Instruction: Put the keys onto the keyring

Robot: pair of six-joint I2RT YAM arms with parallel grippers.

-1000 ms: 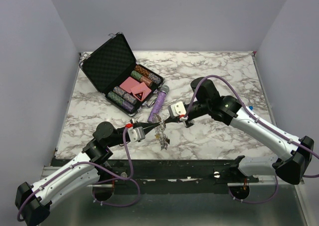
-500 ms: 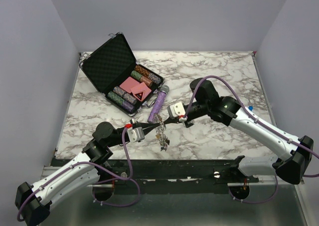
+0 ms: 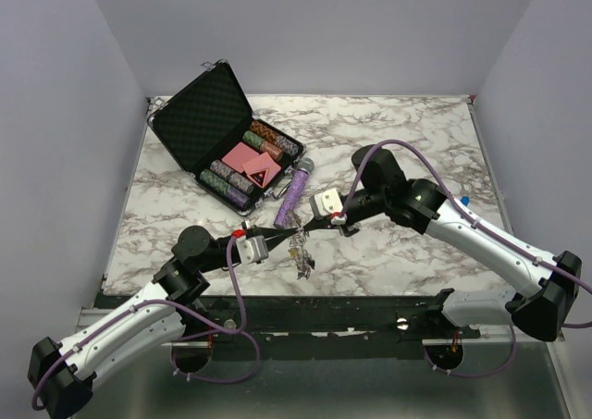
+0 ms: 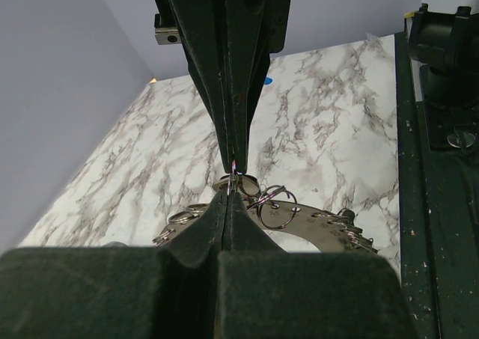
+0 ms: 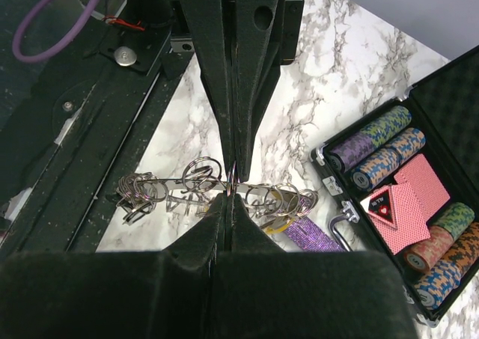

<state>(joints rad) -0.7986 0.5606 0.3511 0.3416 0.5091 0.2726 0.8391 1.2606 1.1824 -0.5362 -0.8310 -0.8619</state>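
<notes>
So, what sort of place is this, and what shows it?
Probably a robot test cell: plain walls box in a marble-patterned table, a left arm and right arm are bolted at its near edge, and an open poker chip case lies on it.

— What do the arms look like?
— The left arm (image 3: pixel 129 331) and the right arm (image 3: pixel 490 239) both have white shells between black joints. A purple cable (image 3: pixel 396 141) loops along each.
— And the ends?
— The left claw (image 4: pixel 228 197) and the right claw (image 5: pixel 227 198) are black and tapered, each with a white camera block (image 3: pixel 328 203) behind it.
</notes>
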